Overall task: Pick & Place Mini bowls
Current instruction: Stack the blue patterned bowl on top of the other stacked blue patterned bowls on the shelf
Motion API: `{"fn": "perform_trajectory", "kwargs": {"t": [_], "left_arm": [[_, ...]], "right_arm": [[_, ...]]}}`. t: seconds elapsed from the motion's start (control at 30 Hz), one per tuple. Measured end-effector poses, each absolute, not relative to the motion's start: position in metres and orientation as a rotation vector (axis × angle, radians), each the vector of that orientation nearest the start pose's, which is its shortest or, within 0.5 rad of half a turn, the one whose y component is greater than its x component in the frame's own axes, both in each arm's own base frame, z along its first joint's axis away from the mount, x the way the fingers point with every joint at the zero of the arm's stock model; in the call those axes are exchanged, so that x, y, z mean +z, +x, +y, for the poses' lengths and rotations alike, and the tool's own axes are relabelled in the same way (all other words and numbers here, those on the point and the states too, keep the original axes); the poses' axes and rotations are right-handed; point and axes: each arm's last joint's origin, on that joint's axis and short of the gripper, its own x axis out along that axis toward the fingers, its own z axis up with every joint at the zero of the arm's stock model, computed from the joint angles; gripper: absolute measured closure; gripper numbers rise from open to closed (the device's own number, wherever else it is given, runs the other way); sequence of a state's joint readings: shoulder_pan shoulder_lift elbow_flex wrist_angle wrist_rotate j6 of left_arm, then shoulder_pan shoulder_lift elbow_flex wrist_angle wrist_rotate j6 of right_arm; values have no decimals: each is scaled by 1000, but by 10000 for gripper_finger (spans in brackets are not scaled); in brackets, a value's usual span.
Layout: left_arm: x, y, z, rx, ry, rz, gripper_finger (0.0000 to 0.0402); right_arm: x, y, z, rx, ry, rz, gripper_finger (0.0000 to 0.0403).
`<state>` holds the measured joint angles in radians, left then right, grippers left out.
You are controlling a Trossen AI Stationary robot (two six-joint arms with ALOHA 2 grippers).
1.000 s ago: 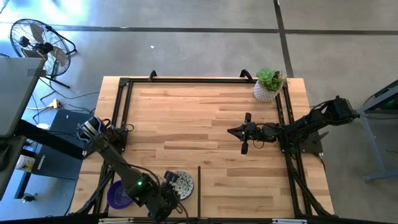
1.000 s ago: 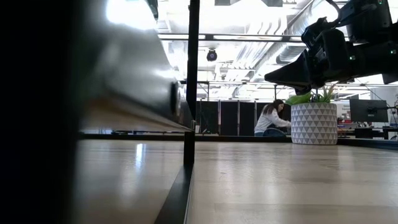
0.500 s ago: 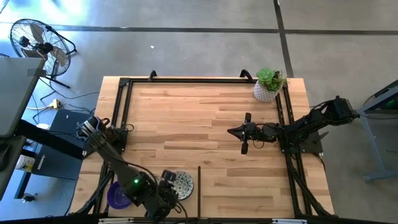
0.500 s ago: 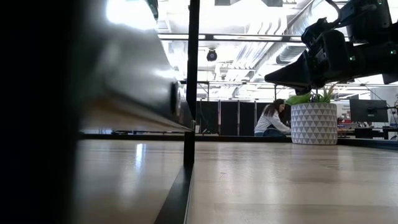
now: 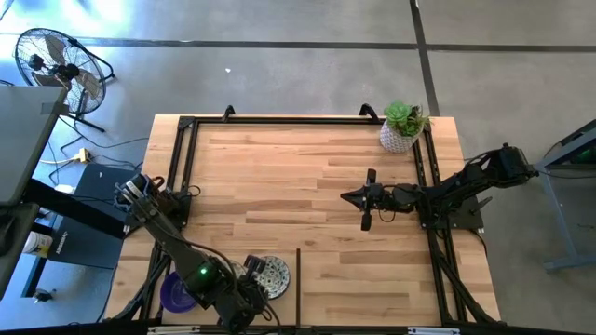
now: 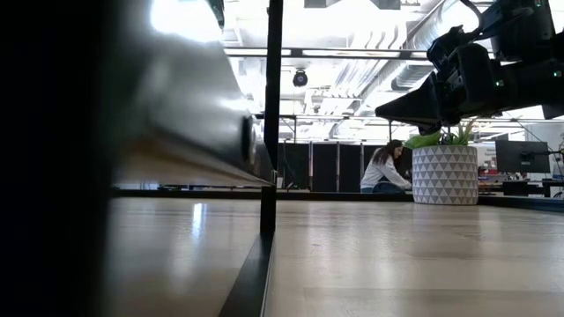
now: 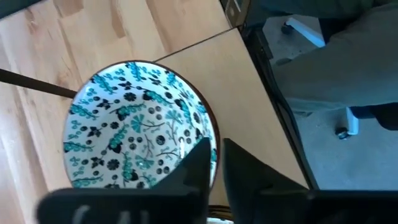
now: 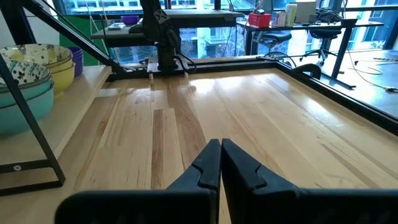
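My left tool (image 7: 214, 165) is down at the patterned mini bowl (image 7: 134, 124), and the relation that matters is at its rim. In my left wrist view my two dark fingers (image 7: 199, 168) stand close together with only a thin gap, and the bowl's rim appears to run into that gap: one finger over the patterned inside, the other just outside the wall. I judge this to be a pinch on the rim, though I cannot see actual contact under the fingers.

From above, the patterned mini bowl (image 5: 271, 274) sits near the table's (image 5: 307, 177) front edge, just beside the dark upright post (image 5: 298, 284), on the side away from the plant pot (image 5: 399, 136). A purple mini bowl (image 5: 177, 292) lies farther from that post, on the far side of my left arm. The bowl is round, so no long axis governs the grip; what counts is that its body lies to one side of my fingers, so a lift would carry it hanging off-centre and it may tip.

My right tool (image 8: 219, 163) hangs above bare wood, fingers pressed together and holding nothing, well apart from the patterned bowl and much nearer the plant pot. The left arm is plainly the nearer one.
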<state>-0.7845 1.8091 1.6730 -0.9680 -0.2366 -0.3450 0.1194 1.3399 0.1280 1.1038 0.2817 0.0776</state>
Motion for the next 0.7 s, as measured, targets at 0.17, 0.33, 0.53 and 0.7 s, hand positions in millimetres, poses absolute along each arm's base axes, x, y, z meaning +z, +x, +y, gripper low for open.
{"fn": "perform_trajectory", "kwargs": {"t": [0.17, 0.33, 0.53, 0.7], "left_arm": [[301, 271, -261, -296, 244, 1023, 397], [301, 272, -260, -287, 249, 1018, 397], [299, 272, -261, -286, 257, 1011, 400], [281, 278, -255, -285, 251, 1027, 401]], "right_arm": [[142, 196, 15, -166, 50, 100, 402], [142, 196, 15, -166, 49, 99, 402], [142, 196, 15, -166, 48, 98, 401], [142, 196, 15, -165, 46, 96, 402]]}}
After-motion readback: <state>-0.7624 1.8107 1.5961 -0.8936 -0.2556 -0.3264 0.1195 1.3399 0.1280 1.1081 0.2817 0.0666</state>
